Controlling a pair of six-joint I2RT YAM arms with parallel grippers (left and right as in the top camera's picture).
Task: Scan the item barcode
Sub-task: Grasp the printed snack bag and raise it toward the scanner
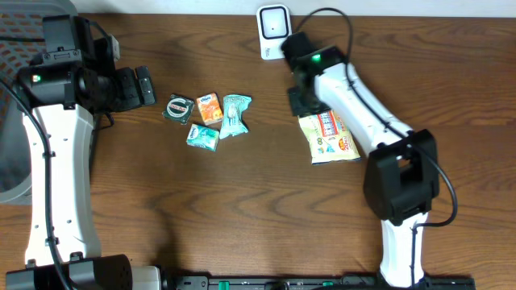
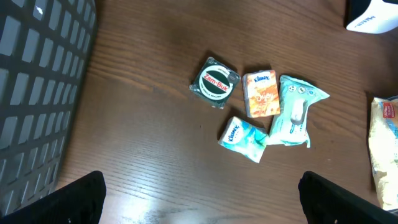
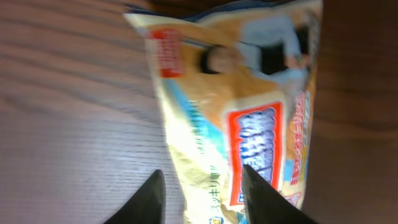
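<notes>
The yellow snack packet [image 1: 329, 137] lies flat on the tabletop, right of centre and nearer the far edge than the near one. Its red and blue printed panel faces up. The right gripper [image 3: 202, 174] is over the packet's far end. In the right wrist view one dark finger [image 3: 152, 199] hovers over bare wood just beside the packet's edge, and the other overlaps the wrapper. The end of the wrapper lies below the gap between them. The jaws are partly drawn in, but they are not pinching the wrapper.

The white barcode scanner [image 1: 273, 31] stands at the far edge of the tabletop, just beyond the right arm's wrist and apart from the packet.

Four small items are clustered left of centre, well apart from the packet:
- a square Zam-Buk tin [image 1: 178, 108]
- an orange Kleenex pack [image 1: 210, 107] just beside the tin
- a pale teal sachet [image 1: 235, 114] touching the orange pack's right side
- a small teal Kleenex pack [image 1: 201, 136] in front of the others (tilted, one corner near the sachet)

The left gripper [image 1: 145, 84] hangs left of the cluster, jaws spread wide with nothing between them. A grey mesh basket [image 1: 16, 48] occupies the far left corner.
</notes>
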